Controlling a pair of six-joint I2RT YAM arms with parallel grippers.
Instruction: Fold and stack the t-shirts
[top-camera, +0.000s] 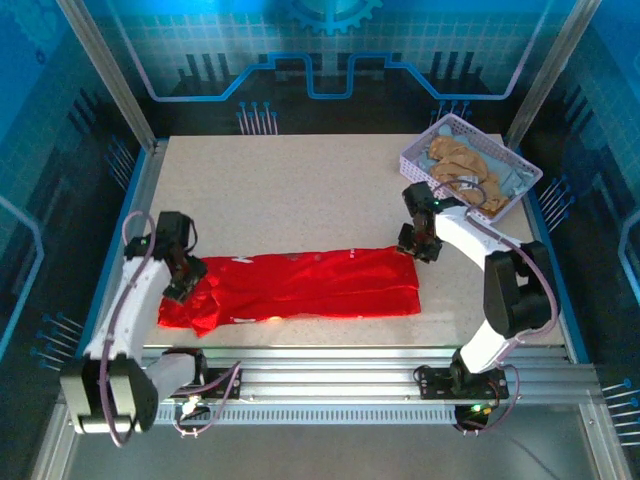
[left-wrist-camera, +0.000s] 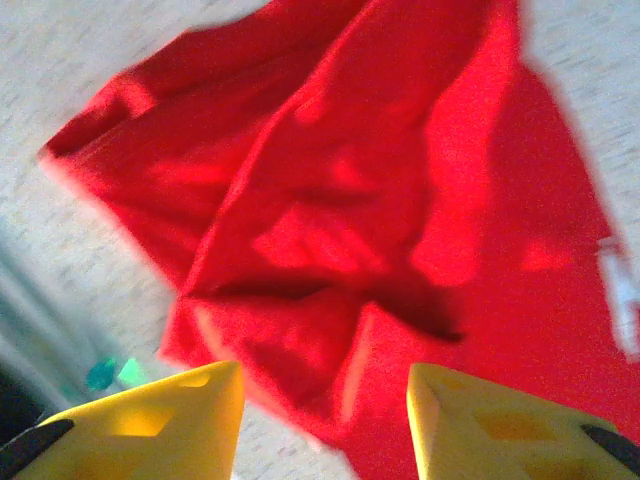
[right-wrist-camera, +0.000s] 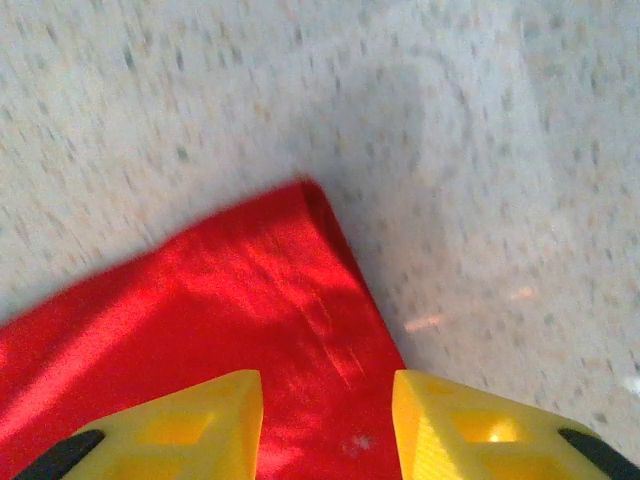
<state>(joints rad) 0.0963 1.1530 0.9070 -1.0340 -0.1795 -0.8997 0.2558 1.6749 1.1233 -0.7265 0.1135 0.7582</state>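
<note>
A bright red t-shirt lies folded into a long band across the near half of the table. My left gripper hovers at its crumpled left end, jaws open with the cloth below them and nothing pinched. My right gripper stands at the band's far right corner, also open, its yellow fingers apart above the flat red cloth. A tan t-shirt and a pale blue-grey one lie bunched in the basket.
The lavender lattice basket sits at the far right corner of the speckled table. A metal rail runs along the near edge by the arm bases. Frame posts stand at the far corners.
</note>
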